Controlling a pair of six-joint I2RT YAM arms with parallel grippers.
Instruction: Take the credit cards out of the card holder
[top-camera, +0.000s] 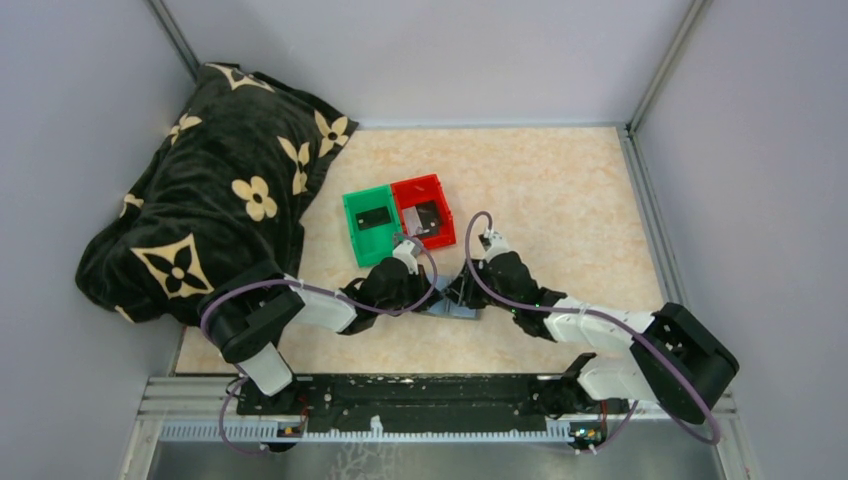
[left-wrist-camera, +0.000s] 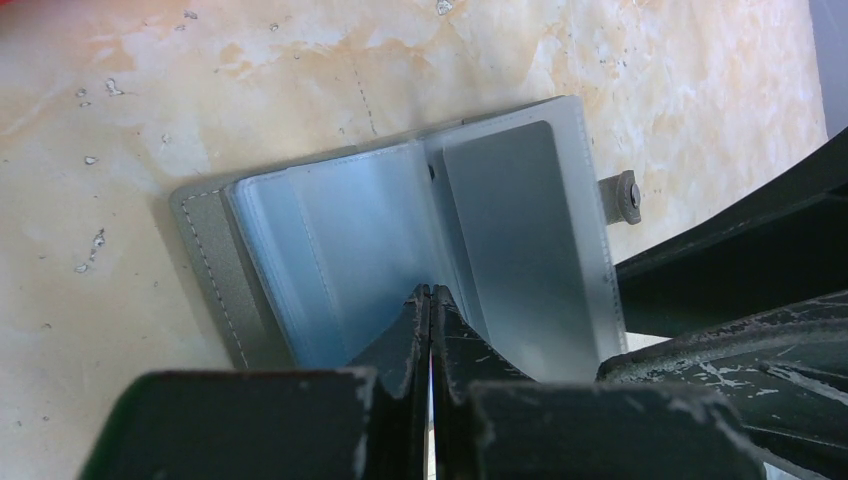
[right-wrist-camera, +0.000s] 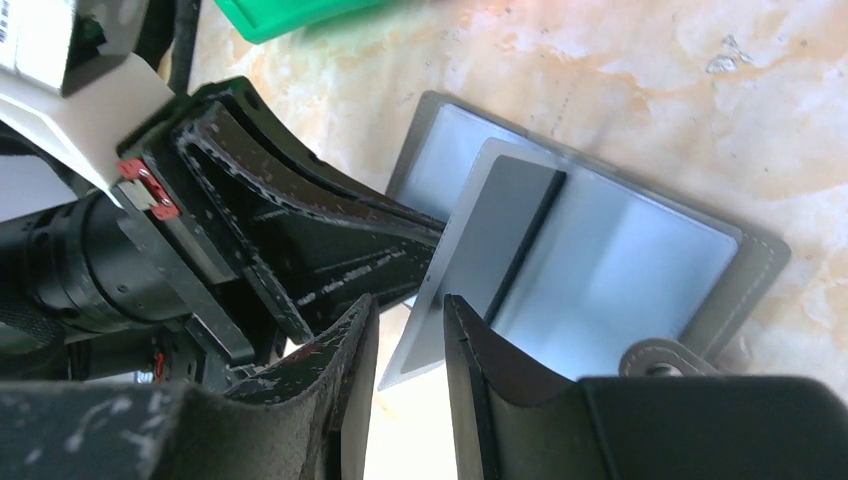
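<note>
The grey card holder (top-camera: 463, 311) lies open on the table between my two grippers. In the left wrist view its cover (left-wrist-camera: 203, 235) shows clear sleeves, and a grey credit card (left-wrist-camera: 520, 240) sits in the right sleeve. My left gripper (left-wrist-camera: 431, 291) is shut, its tips pressing on the middle of the sleeves. In the right wrist view one sleeve leaf with the grey card (right-wrist-camera: 483, 245) stands raised off the holder (right-wrist-camera: 752, 268). My right gripper (right-wrist-camera: 410, 300) is open, with the leaf's lower corner just beyond its gap. A dark card (top-camera: 375, 217) lies in the green bin and another (top-camera: 430, 214) in the red bin.
The green bin (top-camera: 358, 240) and the red bin (top-camera: 443, 238) stand side by side just beyond the grippers. A black blanket with cream flowers (top-camera: 210, 200) is heaped at the left. Grey walls close in the table on three sides.
</note>
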